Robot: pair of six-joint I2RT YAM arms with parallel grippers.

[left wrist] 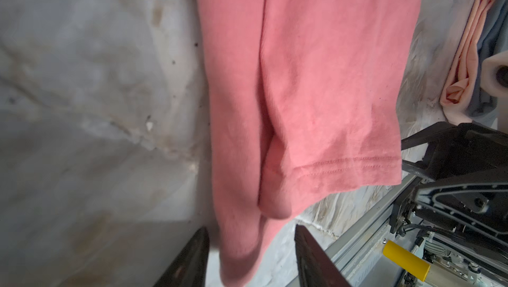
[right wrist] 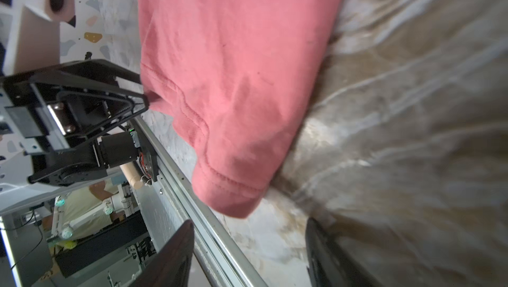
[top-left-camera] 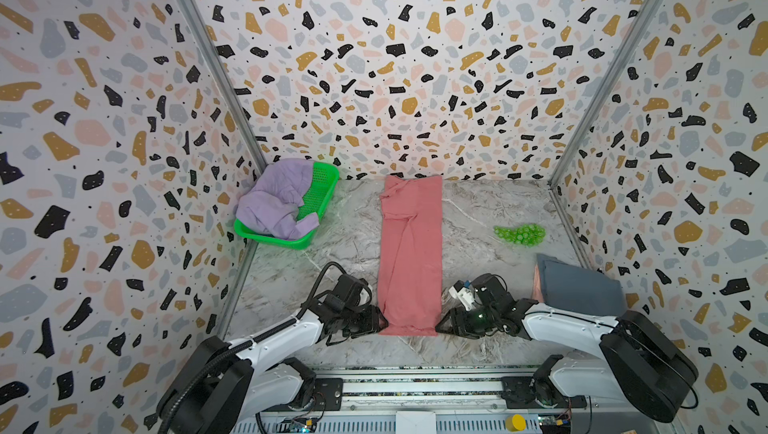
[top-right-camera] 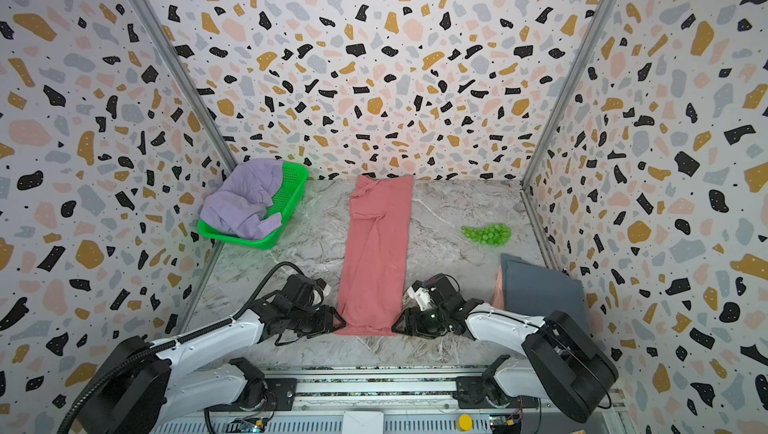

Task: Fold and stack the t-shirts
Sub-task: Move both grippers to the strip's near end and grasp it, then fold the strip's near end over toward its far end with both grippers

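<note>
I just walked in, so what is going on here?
T-shirts are being folded and stacked. The coral-red t-shirt lies in a long strip, with the left gripper and the right gripper at its near corners; the right stands open. A slate-grey t-shirt lies folded on a peach t-shirt at the right. The lilac t-shirt is crumpled in the green basket.
</note>
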